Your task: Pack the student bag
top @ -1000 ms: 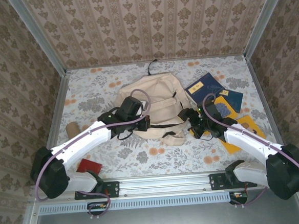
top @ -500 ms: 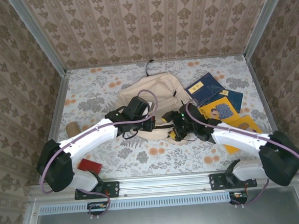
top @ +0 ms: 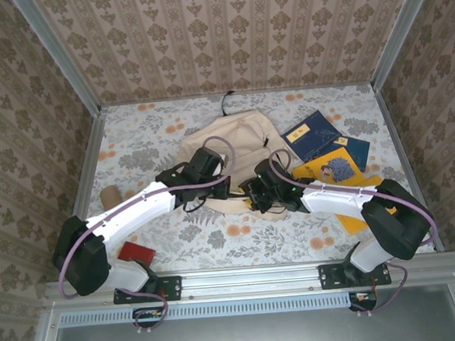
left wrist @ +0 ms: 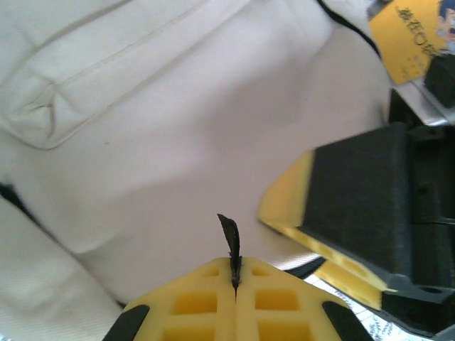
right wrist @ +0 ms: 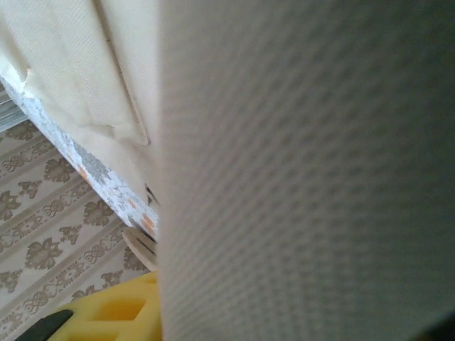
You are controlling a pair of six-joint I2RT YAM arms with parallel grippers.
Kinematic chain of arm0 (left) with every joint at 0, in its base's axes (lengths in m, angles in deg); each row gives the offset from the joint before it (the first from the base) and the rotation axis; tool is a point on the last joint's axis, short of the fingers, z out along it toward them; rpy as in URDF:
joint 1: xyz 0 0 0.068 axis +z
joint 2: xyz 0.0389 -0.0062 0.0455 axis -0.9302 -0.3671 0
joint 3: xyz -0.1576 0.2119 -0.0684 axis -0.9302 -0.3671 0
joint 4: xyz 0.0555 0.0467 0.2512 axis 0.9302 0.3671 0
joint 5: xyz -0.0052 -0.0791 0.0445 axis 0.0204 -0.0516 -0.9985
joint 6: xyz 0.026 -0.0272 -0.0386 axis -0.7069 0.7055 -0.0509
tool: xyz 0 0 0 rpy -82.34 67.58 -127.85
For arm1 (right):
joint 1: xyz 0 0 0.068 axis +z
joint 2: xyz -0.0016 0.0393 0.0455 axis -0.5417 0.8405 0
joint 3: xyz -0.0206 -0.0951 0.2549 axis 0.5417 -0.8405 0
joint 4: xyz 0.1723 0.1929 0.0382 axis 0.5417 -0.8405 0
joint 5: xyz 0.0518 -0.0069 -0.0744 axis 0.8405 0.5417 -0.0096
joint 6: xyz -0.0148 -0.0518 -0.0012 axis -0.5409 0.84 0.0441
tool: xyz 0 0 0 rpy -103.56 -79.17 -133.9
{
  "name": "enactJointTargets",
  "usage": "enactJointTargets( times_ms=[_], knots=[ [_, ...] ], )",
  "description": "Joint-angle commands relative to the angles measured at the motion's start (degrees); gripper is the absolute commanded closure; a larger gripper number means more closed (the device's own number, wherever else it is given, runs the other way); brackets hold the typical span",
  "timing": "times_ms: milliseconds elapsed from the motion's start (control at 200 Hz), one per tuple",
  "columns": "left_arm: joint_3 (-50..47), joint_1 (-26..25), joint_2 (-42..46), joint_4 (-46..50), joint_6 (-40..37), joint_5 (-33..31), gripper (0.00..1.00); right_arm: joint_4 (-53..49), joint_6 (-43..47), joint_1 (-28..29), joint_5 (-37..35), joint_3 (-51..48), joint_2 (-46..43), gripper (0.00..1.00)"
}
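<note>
The student bag [top: 238, 150] lies flat in the middle of the table [top: 144, 149], its black loop toward the far wall, and you have both arms at its near edge. Your left gripper [left wrist: 234, 273] is fully closed. In the left wrist view its yellow fingers pinch a small black tab [left wrist: 229, 238] that stands out of the cream cloth. I judge it to be a zipper pull, but I am not sure. Your right gripper [top: 252, 194] is just beside it, against the bag. In its own camera the cloth is very near and blurred, so I cannot tell whether its jaws hold the cloth or not. As for the packing, I judge that it is at the beginning. The blue books [top: 311, 132] and the yellow books [top: 333, 167] lie outside, to the right of the bag. A red object [top: 135, 252] lies near the left arm's base, and a brown roll [top: 107, 198] lies at the left edge. The bag seems not yet opened, so opening comes first, then everything must go inside.
</note>
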Motion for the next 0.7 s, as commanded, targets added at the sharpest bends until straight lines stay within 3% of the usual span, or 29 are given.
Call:
enactJointTargets(
  times_ms=[0,175,475,695],
  knots=[
    [-0.9,2.7,2.8,2.3,-0.3,-2.4,1.0,-4.7,-1.2,0.4,-3.1,-2.8,-1.4,0.64],
    [-1.9,7.0,1.9,2.0,-3.6,-1.1,1.0,-5.6,1.0,0.7,-2.7,-5.0,-2.4,0.76],
    [-2.6,14.6,-2.3,0.2,-7.2,-0.6,1.0,-9.3,2.5,1.5,-4.5,-7.7,-5.1,0.79],
    [-2.0,17.0,-6.5,-1.4,-8.6,0.1,1.0,-12.9,5.4,1.4,-6.1,-6.6,-6.2,0.81]
  ],
)
